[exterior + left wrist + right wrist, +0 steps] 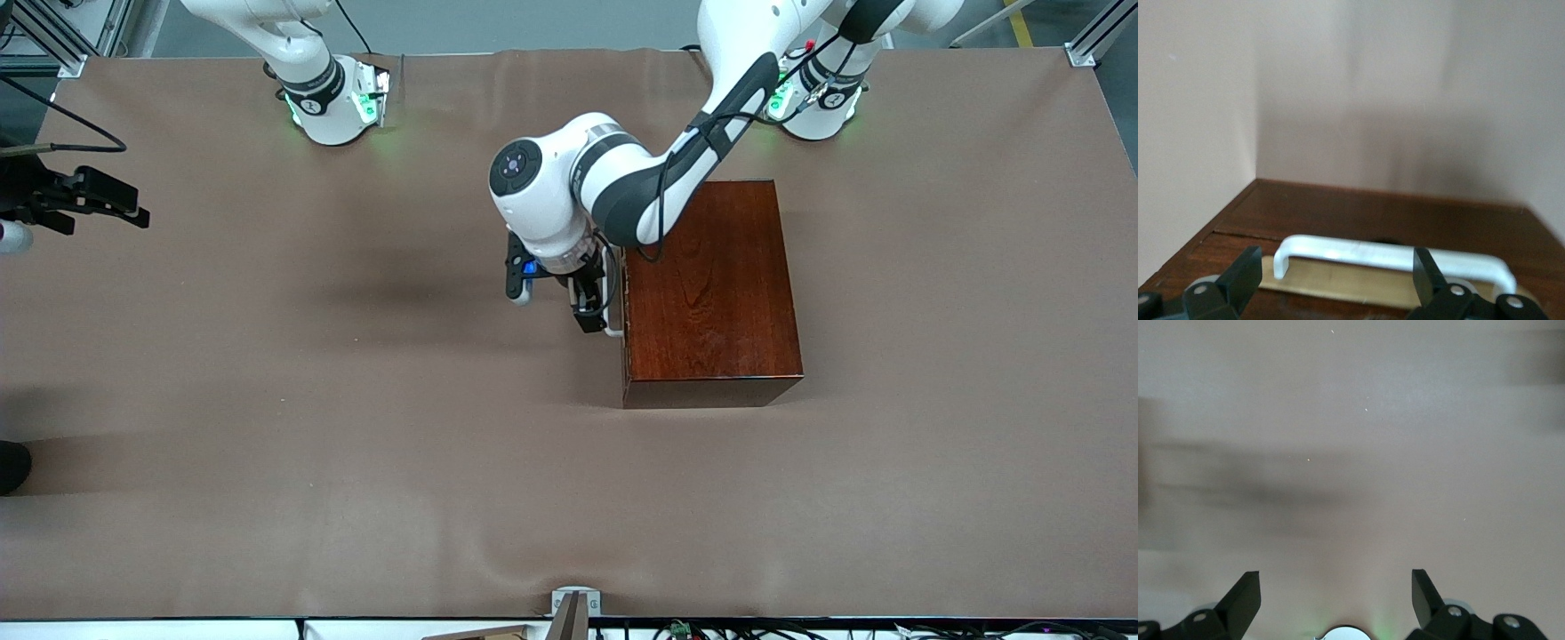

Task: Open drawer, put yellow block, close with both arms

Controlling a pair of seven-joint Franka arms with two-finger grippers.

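Where a plain brown cloth-covered table (311,427) carries a glossy dark mahogany box (711,293), the left gripper (1338,283) moves spread near its white loop handle (1358,255); the right gripper (1336,597) waits spread above bare cloth.

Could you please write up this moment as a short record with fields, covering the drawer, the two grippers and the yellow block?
drawer: shut, its front flush with the dark wooden box
handle: white loop handle on the drawer front, facing the right arm's end of the table
left gripper: open near the handle, fingers spread along the bar, not yet closed on it
right gripper: open over bare table cloth, holding nothing; the right arm waits
yellow block: not visible in any view
table: brown cloth, slightly wrinkled
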